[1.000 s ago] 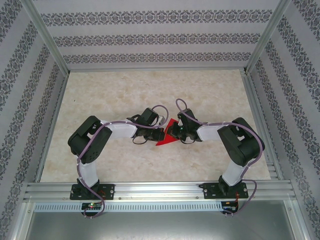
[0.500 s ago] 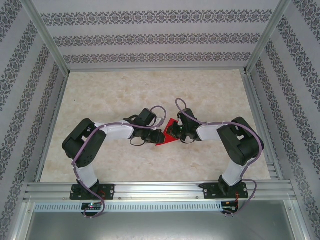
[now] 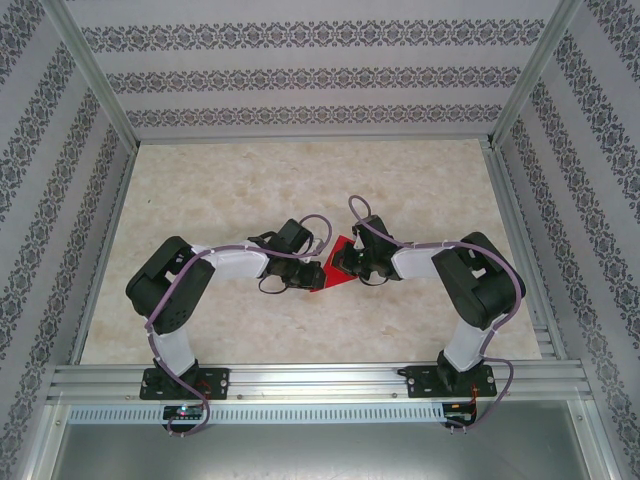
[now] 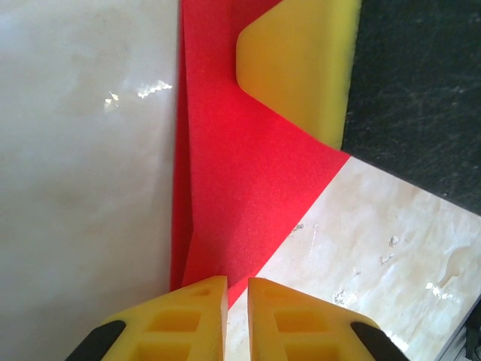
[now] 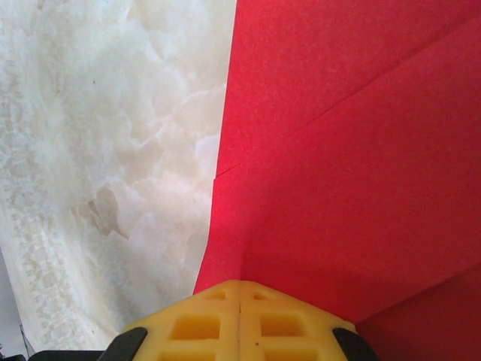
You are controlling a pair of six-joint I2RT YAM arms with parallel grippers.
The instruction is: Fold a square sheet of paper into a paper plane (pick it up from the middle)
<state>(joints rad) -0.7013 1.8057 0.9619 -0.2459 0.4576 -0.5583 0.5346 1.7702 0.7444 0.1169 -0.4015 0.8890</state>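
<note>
Near the middle of the worktop [image 3: 250, 180], between the two arms, the red paper [image 3: 323, 279] lies as a creased, pointed shape. On its wider part the right gripper [image 5: 239, 287] is closed tight, tips resting on the sheet. At the narrow tip the left gripper [image 4: 237, 284] stands only a slit apart, with pale worktop showing in the gap and nothing clamped between its fingers.
</note>
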